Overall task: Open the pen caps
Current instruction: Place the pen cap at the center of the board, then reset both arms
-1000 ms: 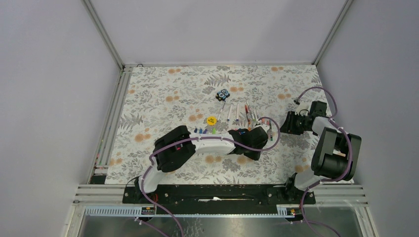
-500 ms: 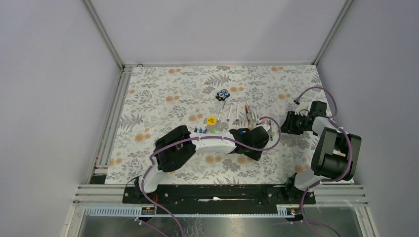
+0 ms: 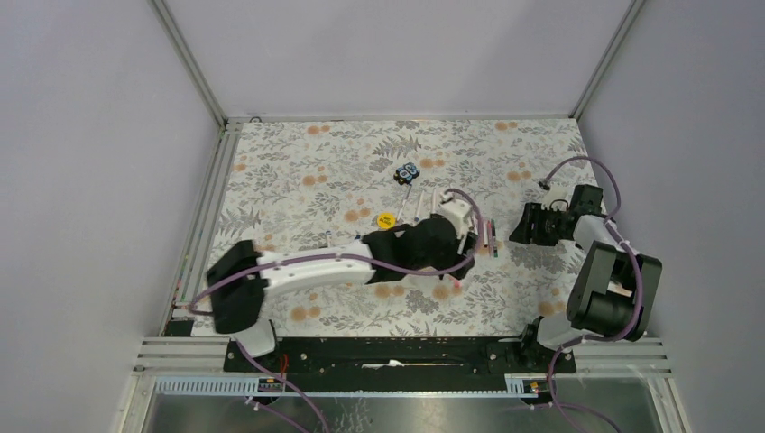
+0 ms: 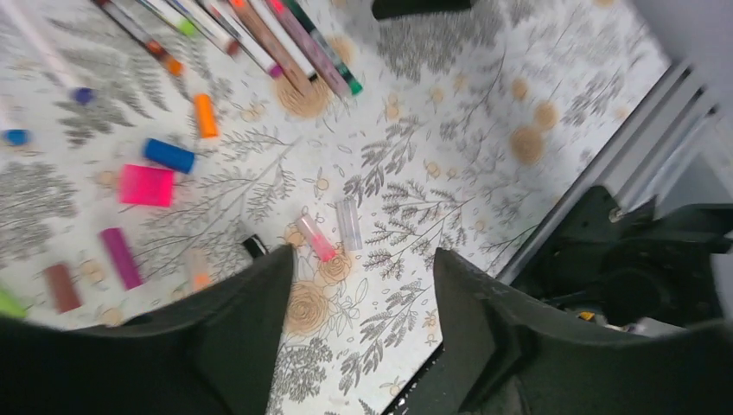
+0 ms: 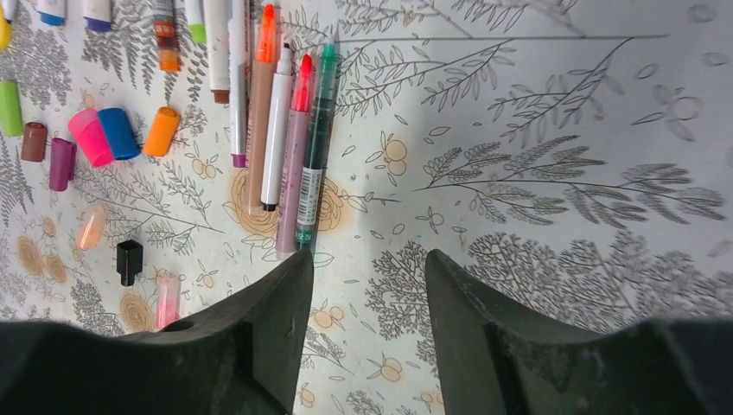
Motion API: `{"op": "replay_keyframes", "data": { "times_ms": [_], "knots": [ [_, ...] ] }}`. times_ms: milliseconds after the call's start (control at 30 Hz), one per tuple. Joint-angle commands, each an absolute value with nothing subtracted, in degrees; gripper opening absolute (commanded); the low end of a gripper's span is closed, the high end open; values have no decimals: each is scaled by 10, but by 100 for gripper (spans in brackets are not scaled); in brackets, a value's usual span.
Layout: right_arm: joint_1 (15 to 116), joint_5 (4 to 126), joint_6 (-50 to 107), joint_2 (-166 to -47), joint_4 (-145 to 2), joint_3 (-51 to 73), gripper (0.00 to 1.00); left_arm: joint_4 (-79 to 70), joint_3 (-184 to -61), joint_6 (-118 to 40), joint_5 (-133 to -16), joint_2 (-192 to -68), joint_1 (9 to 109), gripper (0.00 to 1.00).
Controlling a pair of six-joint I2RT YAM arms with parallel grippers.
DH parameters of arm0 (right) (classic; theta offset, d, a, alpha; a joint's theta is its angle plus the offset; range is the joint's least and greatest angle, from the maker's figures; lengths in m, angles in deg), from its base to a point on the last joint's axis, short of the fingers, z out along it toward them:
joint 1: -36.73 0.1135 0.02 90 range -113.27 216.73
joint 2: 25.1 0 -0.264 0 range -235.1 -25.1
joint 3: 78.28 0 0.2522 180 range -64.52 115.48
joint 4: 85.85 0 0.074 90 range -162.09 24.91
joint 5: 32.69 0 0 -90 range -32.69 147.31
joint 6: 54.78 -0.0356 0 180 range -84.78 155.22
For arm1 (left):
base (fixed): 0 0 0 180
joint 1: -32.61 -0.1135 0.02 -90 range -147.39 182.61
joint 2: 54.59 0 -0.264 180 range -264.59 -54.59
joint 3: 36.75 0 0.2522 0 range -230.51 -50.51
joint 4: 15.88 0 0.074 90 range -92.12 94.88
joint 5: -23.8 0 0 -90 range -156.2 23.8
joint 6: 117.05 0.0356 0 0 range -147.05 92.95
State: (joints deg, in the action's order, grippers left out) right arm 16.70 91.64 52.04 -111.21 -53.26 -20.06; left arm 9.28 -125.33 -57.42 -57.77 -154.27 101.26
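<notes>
**Overhead view.** The left arm (image 3: 307, 266) reaches from the near left corner, low and almost straight, to the middle of the floral surface (image 3: 298, 171). Its wrist covers most of the pen caps, and only a few pens (image 3: 488, 234) show past it. A yellow disc (image 3: 386, 218) and, farther back, a black-and-blue block (image 3: 408, 171) lie just behind the wrist. The right arm (image 3: 609, 280) is folded at the right edge, forearm turned inward, its tip near the pens but apart from them. Neither pair of jaws can be read from here.

**Left wrist view.** This shows what the overhead view hides. Pen caps (image 4: 168, 156) are scattered singly: brown, purple, pink, blue, orange and a small black one. Two clear caps (image 4: 348, 223) lie side by side. All sit near the blunt ends of a fanned row of pens. The left jaws stand well apart above the surface, empty and touching nothing, and the clear caps are seen through the gap.

**Right wrist view.** The same caps appear from the opposite side, plus a green cap (image 5: 10, 106) at the far left. Four pens lie parallel with bare tips pointing away, the green pen (image 5: 315, 147) rightmost. The right jaws are likewise apart and empty, over bare surface just short of the pen barrels.
</notes>
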Motion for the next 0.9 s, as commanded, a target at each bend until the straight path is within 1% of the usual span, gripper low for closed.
{"op": "replay_keyframes", "data": {
  "times_ms": [0, 67, 133, 167, 267, 433, 600, 667, 767, 867],
  "knots": [
    [144, 952, 549, -1049, -517, -186, 59, 26, -1170, -528, -463, -1416, 1006, 72],
    [135, 962, 552, -1024, -516, -189, 63, 30, -1131, -522, -442, -1360, 984, 84],
    [131, 965, 556, -997, -515, -191, 67, 39, -1092, -521, -454, -1293, 939, 97],
    [130, 965, 558, -981, -514, -190, 70, 40, -1073, -518, -481, -1265, 908, 99],
    [130, 973, 563, -935, -508, -187, 80, 64, -1032, -511, -559, -1188, 790, 99],
    [130, 983, 588, -869, -453, -155, 99, 147, -1042, -474, -630, -1105, 576, 99],
    [130, 997, 584, -842, -386, -75, 100, 213, -1077, -455, -710, -1096, 402, 99],
    [130, 995, 549, -843, -373, -37, 100, 229, -1090, -465, -712, -1103, 384, 99],
    [130, 988, 493, -845, -352, 30, 100, 239, -1105, -486, -765, -1105, 353, 99],
    [130, 1010, 472, -840, -326, 82, 100, 265, -1133, -482, -779, -1102, 347, 99]
  ]
}}
